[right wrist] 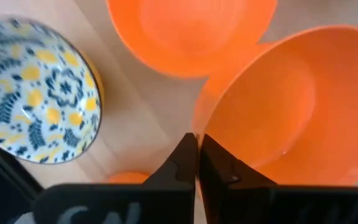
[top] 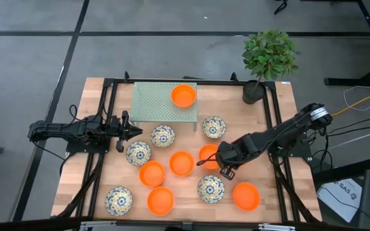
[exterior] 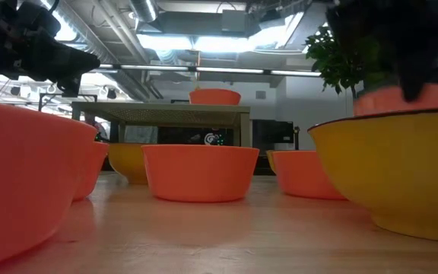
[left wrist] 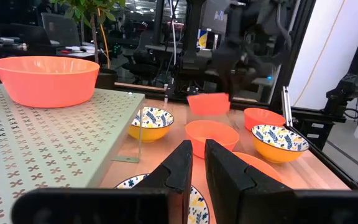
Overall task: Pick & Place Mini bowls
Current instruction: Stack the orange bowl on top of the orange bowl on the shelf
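The right gripper's fingers are pressing together on the thin rim of an orange bowl, pinching it; in the high view this gripper is sitting over that held bowl near the middle of the wooden table, and the low view is showing the bowl lifted above a patterned bowl's yellow side. The left gripper's fingers are standing nearly together with a narrow gap between them, holding nothing, just beside the near edge of the perforated green shelf, the landmark for what follows. An orange bowl on the shelf is resting at its right end. Just in front of the shelf a patterned bowl is sitting, with another beside it nearer the left gripper, and a third off the shelf's right front corner. Farther in front of the shelf, orange bowls are standing in a loose group with a patterned bowl among them, one orange bowl and one patterned bowl lying farthest out toward the table's front corners. A potted plant is standing to the right of the shelf at the table's back corner.
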{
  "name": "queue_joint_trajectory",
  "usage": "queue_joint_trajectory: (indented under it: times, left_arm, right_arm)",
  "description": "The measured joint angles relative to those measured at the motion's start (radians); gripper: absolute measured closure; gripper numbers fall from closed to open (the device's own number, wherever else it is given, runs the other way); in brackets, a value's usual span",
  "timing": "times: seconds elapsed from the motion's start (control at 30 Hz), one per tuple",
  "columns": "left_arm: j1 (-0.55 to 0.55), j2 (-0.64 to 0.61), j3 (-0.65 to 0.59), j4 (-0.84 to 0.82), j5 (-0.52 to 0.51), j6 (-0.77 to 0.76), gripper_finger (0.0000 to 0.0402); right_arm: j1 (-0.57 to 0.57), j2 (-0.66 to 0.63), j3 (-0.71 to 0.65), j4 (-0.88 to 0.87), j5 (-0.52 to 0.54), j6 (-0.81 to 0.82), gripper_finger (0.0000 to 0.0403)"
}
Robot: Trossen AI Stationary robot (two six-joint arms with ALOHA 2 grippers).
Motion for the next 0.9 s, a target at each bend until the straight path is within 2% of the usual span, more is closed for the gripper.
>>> queue_joint_trajectory:
  times: [0.23,0.57,0.77,0.9]
  left_arm:
    - [0.0,0.0,0.0,0.0,0.0,0.0,0.0363]
    - [0.0,0.0,0.0,0.0,0.0,0.0,0.0363]
    - [0.0,0.0,0.0,0.0,0.0,0.0,0.0363]
    - [0.0,0.0,0.0,0.0,0.0,0.0,0.0363]
  right_arm:
    - [-0.042,0.0,0.179,-0.119,0.226,-0.141,0.0398]
    - [-0.119,0.0,0.401,-0.143,0.426,-0.388,0.0398]
    - [-0.168,0.0,0.46,-0.108,0.504,-0.516,0.0398]
    - [-0.204,0.0,0.462,-0.032,0.511,-0.612,0.0398]
